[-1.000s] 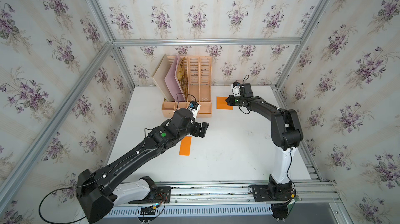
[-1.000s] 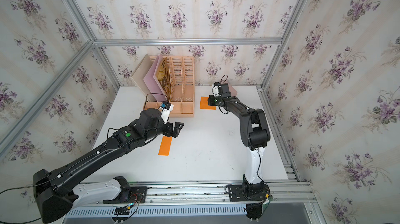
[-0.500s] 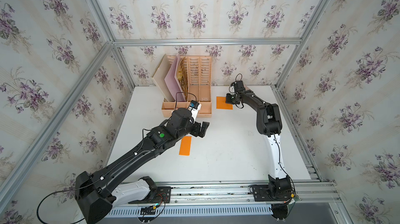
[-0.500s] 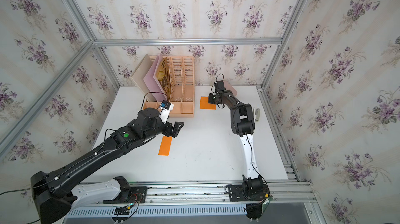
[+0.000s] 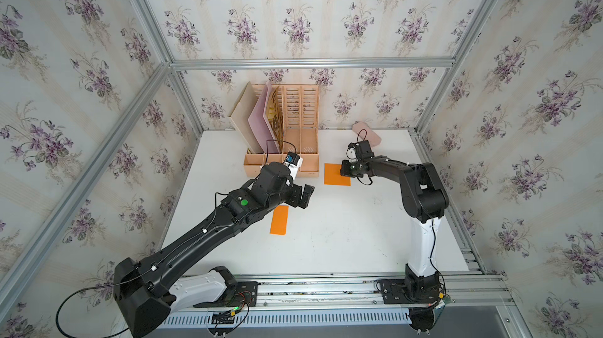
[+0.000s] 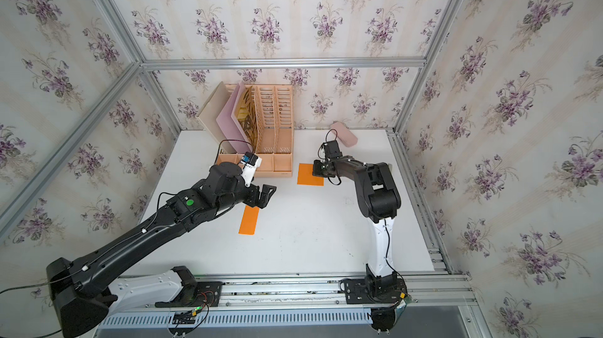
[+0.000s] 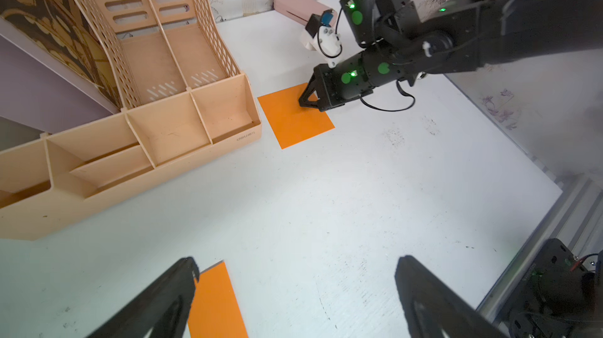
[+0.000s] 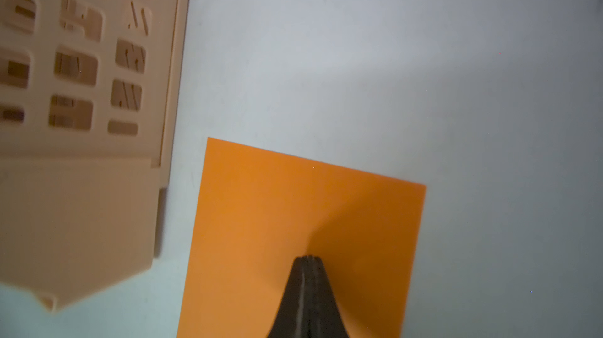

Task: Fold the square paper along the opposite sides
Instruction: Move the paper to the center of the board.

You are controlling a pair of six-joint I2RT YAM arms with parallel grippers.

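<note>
**White table [image 5: 342, 241], faintly scuffed, enclosed by floral-papered walls [image 5: 293, 10] and an aluminium frame [image 5: 310, 64].**
The orange square paper [image 5: 332, 174] lies flat toward the table's far edge, just beside a peach file organizer [image 5: 300, 124] at the back wall. The right end effector [image 7: 306, 103], closed, pinches the paper. The left end effector [image 7: 297, 263] hangs wide open over a narrow orange strip [image 5: 279, 220] nearer the middle.

Place: robot lab cell dressed like a room
Walls: floral wallpaper panels [image 5: 326, 10] in an aluminium frame [image 5: 310, 64]
Mounting: robot arms [image 5: 195, 241] bolted to a slotted rail [image 5: 326, 290] by the white table [image 5: 342, 238]
Props: peach desk file organiser [image 5: 300, 117]
</note>
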